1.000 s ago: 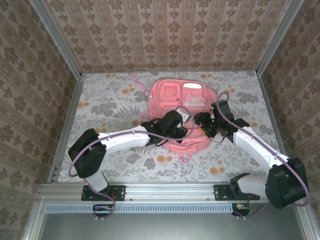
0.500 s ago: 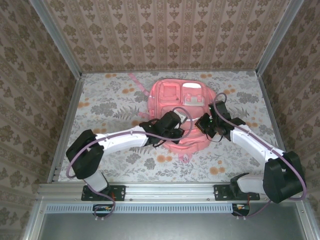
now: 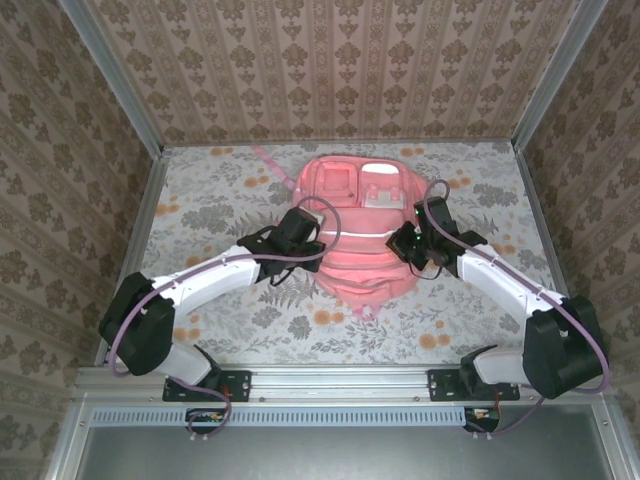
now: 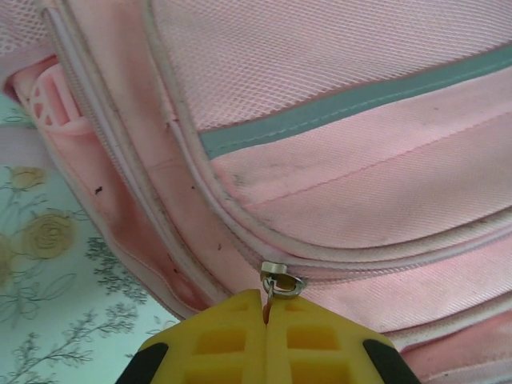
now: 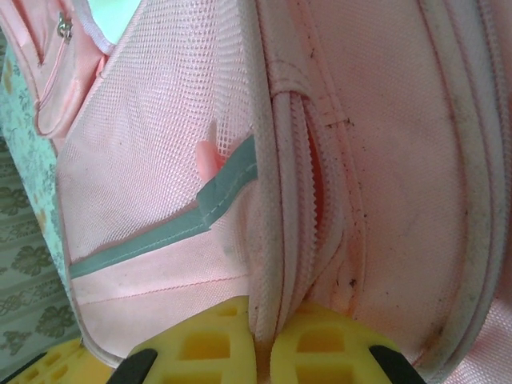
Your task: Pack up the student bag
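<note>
The student bag lies flat on the bench, in the middle and toward the far side. Its long axis runs from far to near, with the front pockets at the far end. Both arms reach in from the near edge and meet it at mid-length, one on each flank.

The left gripper sits at the bag's left edge, its yellow fingers pressed together on the small metal zip pull that hangs from the slider. From there the zip track runs off sideways along the bag's rim, so the bag's body lies ahead of this gripper and the track runs across it.

The right gripper is at the opposite flank, closed on a ridge of the bag's fabric beside the zip teeth. The teeth look parted just beyond its fingers.

The left arm has the slider, so the coming move is most likely its own: a pull along the curved rim while the right arm anchors the bag. The pull has to follow the track's curve and not go straight away from the bag. Whether it opens or closes the zip cannot be told.
</note>
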